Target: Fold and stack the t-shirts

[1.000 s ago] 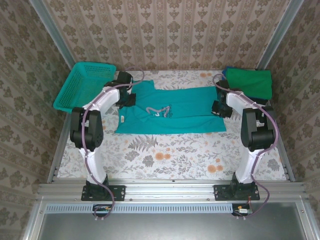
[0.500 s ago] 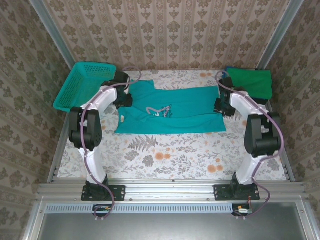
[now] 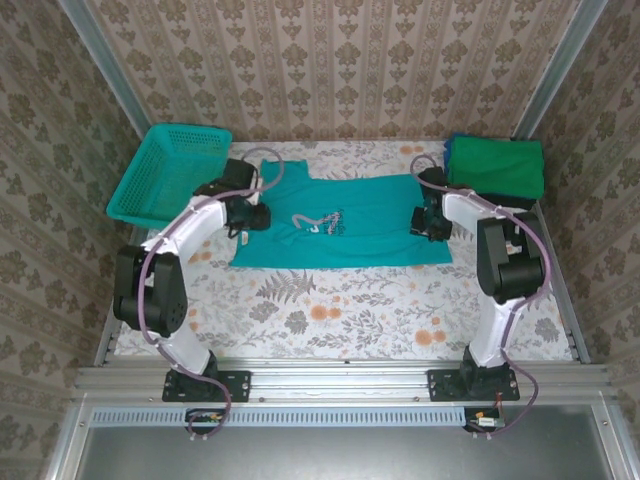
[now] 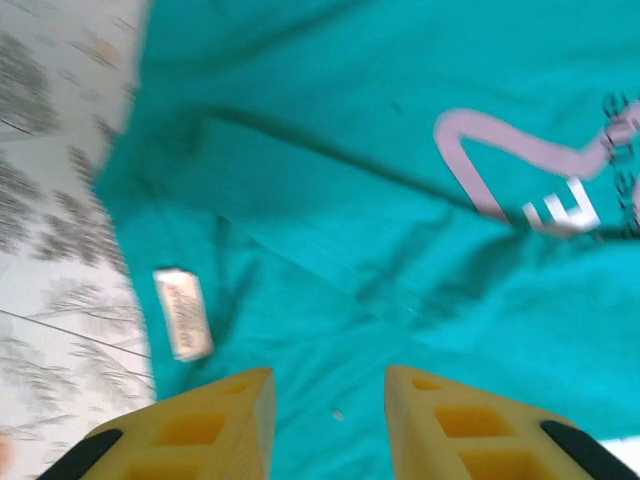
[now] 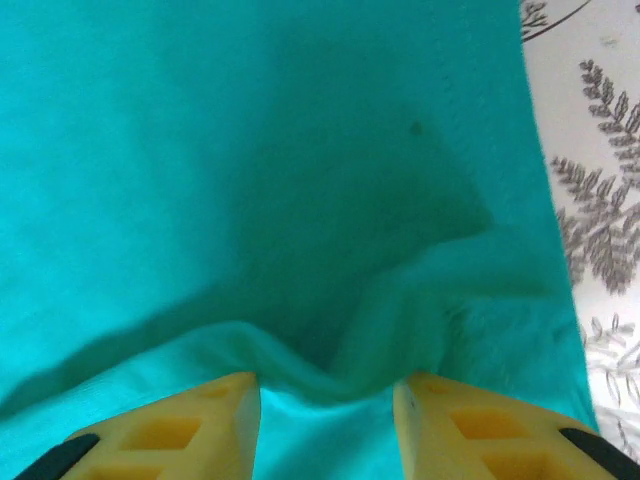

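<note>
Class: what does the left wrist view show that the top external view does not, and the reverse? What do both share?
Left wrist view: the left gripper, its yellow jaws apart over the cloth, and a diagonal crease in the fabric. Top external view: the teal basket at far left, a folded green shirt at far right, and the right arm. Both: the teal t-shirt, its chest print, its white label and the floral table cover.
</note>
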You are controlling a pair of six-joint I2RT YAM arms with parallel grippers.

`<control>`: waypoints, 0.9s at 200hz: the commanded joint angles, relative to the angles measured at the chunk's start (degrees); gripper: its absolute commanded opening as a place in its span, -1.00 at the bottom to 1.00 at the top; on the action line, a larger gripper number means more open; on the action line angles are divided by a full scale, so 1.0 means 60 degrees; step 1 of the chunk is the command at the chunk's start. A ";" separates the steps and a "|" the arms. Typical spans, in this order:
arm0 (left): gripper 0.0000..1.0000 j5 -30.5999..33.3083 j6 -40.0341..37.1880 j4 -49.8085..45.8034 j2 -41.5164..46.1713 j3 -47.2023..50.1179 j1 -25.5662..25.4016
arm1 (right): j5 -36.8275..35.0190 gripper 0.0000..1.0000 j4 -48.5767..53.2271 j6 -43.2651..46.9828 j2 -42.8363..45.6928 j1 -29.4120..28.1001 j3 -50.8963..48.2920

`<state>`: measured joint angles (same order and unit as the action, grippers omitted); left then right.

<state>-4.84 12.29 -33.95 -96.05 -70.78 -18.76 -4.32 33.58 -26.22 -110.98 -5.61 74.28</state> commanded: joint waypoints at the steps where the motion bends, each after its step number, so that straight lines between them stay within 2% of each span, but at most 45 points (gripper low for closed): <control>1: -0.40 -0.0759 0.0276 0.0705 -0.0430 0.0979 0.0042 | -0.0446 -0.16 0.0753 -0.0289 -0.0077 0.0365 0.0385; 36: -0.48 -0.0812 0.0631 0.1130 -0.0419 0.2111 0.0411 | -0.0653 0.09 0.0695 -0.0059 0.0722 0.0568 -0.0206; 49: -0.49 -0.0897 0.0736 0.1236 -0.0270 0.2435 0.0471 | -0.0614 0.34 0.0627 0.0032 0.1107 0.0555 -0.0469; 55: -0.50 -0.0885 0.0786 0.1250 -0.0193 0.2558 0.0476 | -0.0490 0.39 0.0531 0.0047 0.1386 0.0528 -0.0678; 88: -0.53 -0.0702 0.1040 0.1379 0.0154 0.3158 0.0538 | 0.0406 0.33 -0.0802 -0.0136 0.2576 -0.0113 -0.2182; 134: -0.59 -0.0604 0.1331 0.1499 0.0627 0.3931 0.0952 | 0.1729 0.20 -0.1795 -0.0794 0.1872 0.0043 -0.3243; 149: -0.60 -0.0428 0.1406 0.1390 0.0889 0.4195 0.1078 | 0.1321 0.21 -0.1504 -0.1029 0.2071 0.0159 -0.3422; 180: -0.60 -0.0332 0.1685 0.1382 0.1660 0.4773 0.1408 | 0.1316 0.21 -0.1414 -0.1392 0.2703 0.0319 -0.3955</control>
<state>-9.02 20.03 -22.70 -89.01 -45.19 -12.03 3.09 23.20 -31.51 -96.75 -4.40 53.89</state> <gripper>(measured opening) 0.204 0.607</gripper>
